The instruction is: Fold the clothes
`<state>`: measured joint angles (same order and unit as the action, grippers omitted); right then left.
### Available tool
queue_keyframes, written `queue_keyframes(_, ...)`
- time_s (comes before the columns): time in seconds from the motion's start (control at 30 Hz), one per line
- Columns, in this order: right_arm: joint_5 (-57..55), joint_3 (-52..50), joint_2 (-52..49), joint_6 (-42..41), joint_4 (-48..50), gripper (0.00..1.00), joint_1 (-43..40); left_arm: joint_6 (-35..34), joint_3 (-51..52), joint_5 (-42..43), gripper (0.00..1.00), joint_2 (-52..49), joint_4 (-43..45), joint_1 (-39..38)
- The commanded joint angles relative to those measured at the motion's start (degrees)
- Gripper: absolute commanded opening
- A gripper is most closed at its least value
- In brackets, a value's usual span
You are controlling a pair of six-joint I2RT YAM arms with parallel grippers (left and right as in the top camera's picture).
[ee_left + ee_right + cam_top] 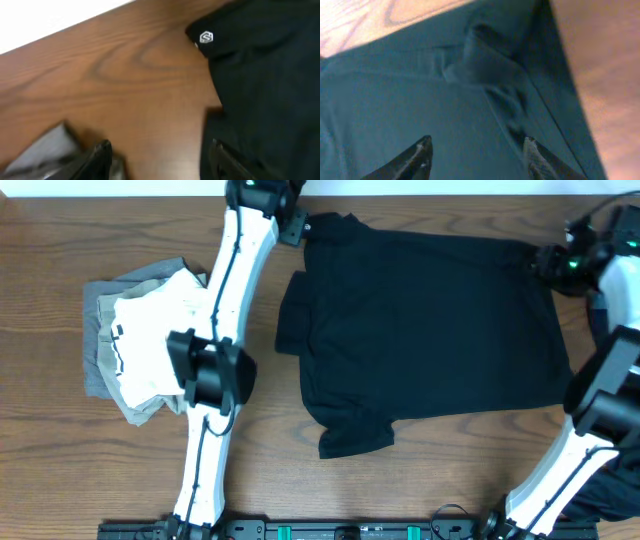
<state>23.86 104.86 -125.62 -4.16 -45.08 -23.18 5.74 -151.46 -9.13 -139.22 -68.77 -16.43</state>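
The clothes include a black short-sleeved shirt (430,330) spread flat over the middle and right of the table. My left gripper (296,226) hovers at its far left corner, jaws open. In the left wrist view that gripper (160,150) holds nothing: one finger is over bare wood, the other over the shirt's edge (270,90), near a small white logo (206,37). My right gripper (548,260) is at the shirt's far right corner. The right wrist view shows it (477,145) open above the cloth, just below a raised wrinkle (485,65) by the hem.
A pile of folded white and grey garments (145,340) lies at the left, partly under my left arm (215,350). A grey piece (45,150) shows by the left finger. The table's far edge (450,192) runs close behind both grippers.
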Motion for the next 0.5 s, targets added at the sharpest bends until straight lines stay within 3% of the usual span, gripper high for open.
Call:
queue_keyframes(0.0, 2.7, 0.4, 5.8, 1.2, -1.4, 0.49, -0.8, -8.1, -1.0, 0.3, 0.67, 7.8, -4.7, 0.0)
queue_keyframes(0.1, 2.5, 0.3, 5.1, 0.3, -1.7, 0.42, 0.0, -9.3, -1.0, 7.3, 0.67, 9.4, -10.4, 0.0)
queue_keyframes(0.27, 2.5, 0.3, 0.4, -2.4, 1.7, 0.47, 3.2, -9.2, -0.2, 23.1, 0.67, 8.5, -17.2, -0.6)
queue_keyframes(0.47, 0.3, 0.3, -5.3, -3.5, 9.0, 0.48, 6.4, -6.8, 5.1, 22.9, 0.67, 8.1, -20.5, -3.0)
